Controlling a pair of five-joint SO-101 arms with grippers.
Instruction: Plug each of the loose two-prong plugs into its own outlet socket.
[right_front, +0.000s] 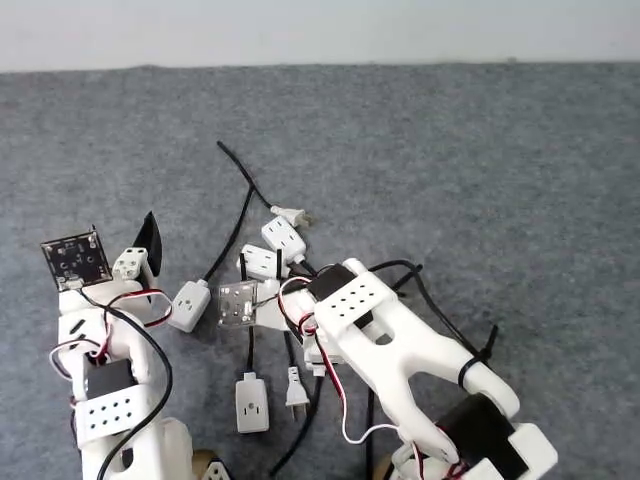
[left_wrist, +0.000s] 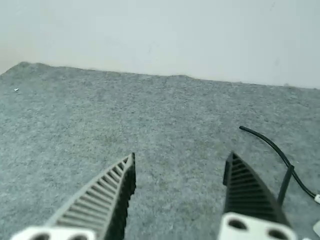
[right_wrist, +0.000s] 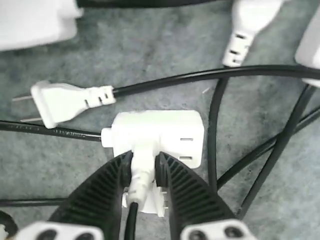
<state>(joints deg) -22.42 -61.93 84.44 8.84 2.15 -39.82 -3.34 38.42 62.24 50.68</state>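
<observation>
My right gripper (right_wrist: 143, 160) is shut on a white two-prong plug (right_wrist: 141, 172) that sits against a white outlet socket (right_wrist: 160, 132); its prongs are hidden. Beside the socket lies a loose plug (right_wrist: 62, 102) with bare prongs. In the high view the right arm (right_front: 380, 325) covers that spot, with more sockets (right_front: 283, 238) (right_front: 188, 304) (right_front: 251, 402) and loose plugs (right_front: 288, 213) (right_front: 296, 388) around it. My left gripper (left_wrist: 181, 160) is open above bare carpet at the left (right_front: 140, 250), holding nothing.
Black cables (right_wrist: 210, 75) cross each other around the sockets, and one cable (left_wrist: 280, 160) runs near the left gripper. Grey carpet (right_front: 480, 160) covers the table, bare at the back and right. A pale wall (right_front: 320, 30) bounds the far edge.
</observation>
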